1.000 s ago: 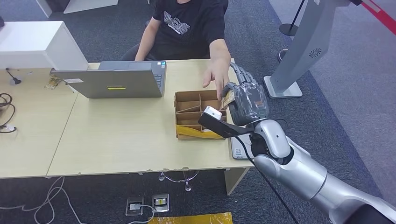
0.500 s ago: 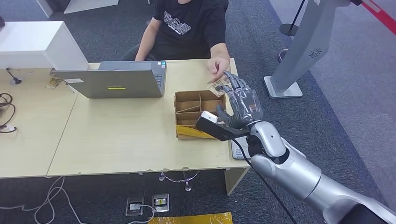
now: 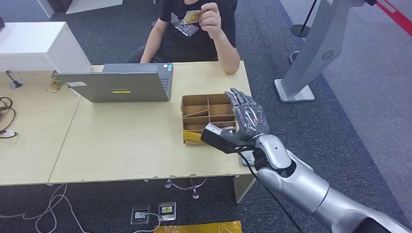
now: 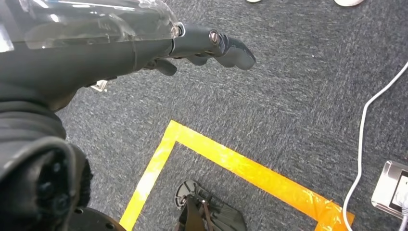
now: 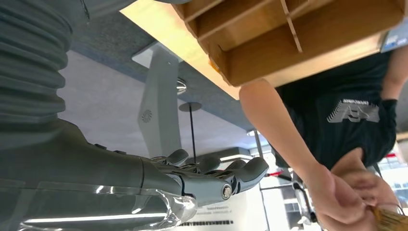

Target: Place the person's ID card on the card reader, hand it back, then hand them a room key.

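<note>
The person seated behind the desk holds the tan ID card (image 3: 193, 16) up in front of their chest; the card's edge (image 5: 388, 217) also shows in the right wrist view, pinched in their fingers. My right hand (image 3: 247, 115) hovers empty with its fingers spread above the right end of the divided cardboard box (image 3: 208, 103). A flat yellow item (image 3: 202, 138) lies in the box's front compartment. The grey card reader (image 3: 247, 157) peeks out from under my right forearm at the table's edge. My left hand (image 4: 207, 44) hangs over the carpet, fingers stretched out, holding nothing.
A grey laptop (image 3: 121, 85) stands open at the back of the wooden desk (image 3: 121, 145). A white box (image 3: 39, 46) and cables (image 3: 6, 116) sit at the far left. A grey pillar stand (image 3: 311, 48) rises to the right of the desk.
The person took the card from my right hand and raised it to their chest. My right hand let go, spread its fingers and drew back slightly toward me.
</note>
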